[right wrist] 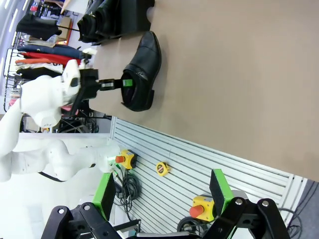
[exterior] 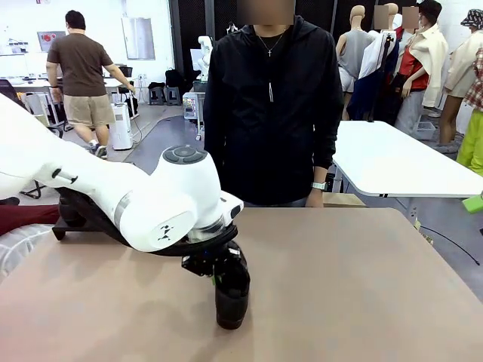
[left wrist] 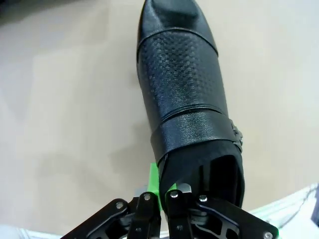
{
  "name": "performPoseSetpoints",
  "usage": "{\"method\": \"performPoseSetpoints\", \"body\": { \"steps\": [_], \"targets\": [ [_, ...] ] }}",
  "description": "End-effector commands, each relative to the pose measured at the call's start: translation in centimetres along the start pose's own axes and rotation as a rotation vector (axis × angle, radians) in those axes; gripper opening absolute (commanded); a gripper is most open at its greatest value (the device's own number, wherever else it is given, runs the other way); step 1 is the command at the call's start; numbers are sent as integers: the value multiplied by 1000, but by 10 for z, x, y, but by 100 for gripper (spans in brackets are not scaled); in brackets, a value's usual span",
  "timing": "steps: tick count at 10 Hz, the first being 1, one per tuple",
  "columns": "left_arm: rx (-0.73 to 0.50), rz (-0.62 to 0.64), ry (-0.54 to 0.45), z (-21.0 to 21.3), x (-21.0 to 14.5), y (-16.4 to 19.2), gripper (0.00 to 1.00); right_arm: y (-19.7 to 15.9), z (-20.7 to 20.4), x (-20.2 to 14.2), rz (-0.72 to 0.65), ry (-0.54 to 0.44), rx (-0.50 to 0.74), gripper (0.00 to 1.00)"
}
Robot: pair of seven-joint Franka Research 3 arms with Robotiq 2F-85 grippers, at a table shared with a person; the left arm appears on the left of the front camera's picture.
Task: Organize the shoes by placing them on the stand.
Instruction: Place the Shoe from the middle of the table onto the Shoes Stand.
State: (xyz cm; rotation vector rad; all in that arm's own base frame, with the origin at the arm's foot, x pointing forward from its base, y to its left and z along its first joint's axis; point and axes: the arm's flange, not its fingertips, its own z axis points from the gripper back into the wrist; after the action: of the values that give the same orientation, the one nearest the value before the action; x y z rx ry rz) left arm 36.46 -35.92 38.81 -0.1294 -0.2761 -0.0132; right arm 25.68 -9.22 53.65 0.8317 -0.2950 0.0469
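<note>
One black loafer (exterior: 232, 290) hangs alone over the desk (exterior: 355, 286); more dark shoes (right wrist: 107, 17) sit together on a low black stand (right wrist: 134, 22), their number not countable. Two white arms are present, each with one end effector.

The desk is a plain tan surface. Behind it stands a person in a black top (exterior: 272, 105), in a large room with white tables, a clothes rack and another person walking farther off. In the right wrist view a slatted metal bench top beside the desk edge carries yellow boxes with red buttons.

The left end effector (left wrist: 160, 191) is closed on the loafer's heel rim: one green pad (left wrist: 153, 181) lies outside the collar, the other finger inside the opening. The loafer extends straight away from it, toe farthest, sole off the desk. The right end effector (right wrist: 164, 196) is open and empty, well apart from the loafer, which lies beyond it next to the stand.
</note>
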Motion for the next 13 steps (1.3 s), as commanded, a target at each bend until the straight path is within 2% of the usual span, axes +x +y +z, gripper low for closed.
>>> {"method": "performPoseSetpoints", "body": {
  "steps": [1, 2, 4, 5, 6, 7, 8, 9, 10, 13],
  "targets": [
    [-116, -185, -107, 81, -19, 6, 0, 0, 2, 1, 26, -3, 20, 100],
    [-106, -189, -209, 115, -24, 14, 0, 0, 2, 1, 26, -3, 20, 100],
    [-68, -76, -391, 158, -14, 45, 0, 0, 2, 1, 26, -3, 20, 100],
    [-54, 17, -472, 169, -4, 61, 0, 0, 2, 1, 26, -3, 20, 100],
    [-56, 59, -551, 175, 9, 78, 0, 0, 2, 1, 26, -3, 20, 100],
    [-56, 73, -590, 177, 16, 88, 0, 0, 2, 1, 26, -3, 20, 100],
    [-28, 73, -590, 175, 27, 100, 0, 0, 2, 1, 26, -3, 20, 100],
    [-129, 47, -470, 175, 23, 107, 0, 0, 2, 1, 26, -3, 20, 100],
    [-37, 86, -558, 190, 25, 108, 0, 0, 2, 1, 26, -3, 20, 100],
    [-37, 86, -558, 190, 25, 108, 0, 0, 2, 1, 26, -3, 20, 100]
  ]
}}
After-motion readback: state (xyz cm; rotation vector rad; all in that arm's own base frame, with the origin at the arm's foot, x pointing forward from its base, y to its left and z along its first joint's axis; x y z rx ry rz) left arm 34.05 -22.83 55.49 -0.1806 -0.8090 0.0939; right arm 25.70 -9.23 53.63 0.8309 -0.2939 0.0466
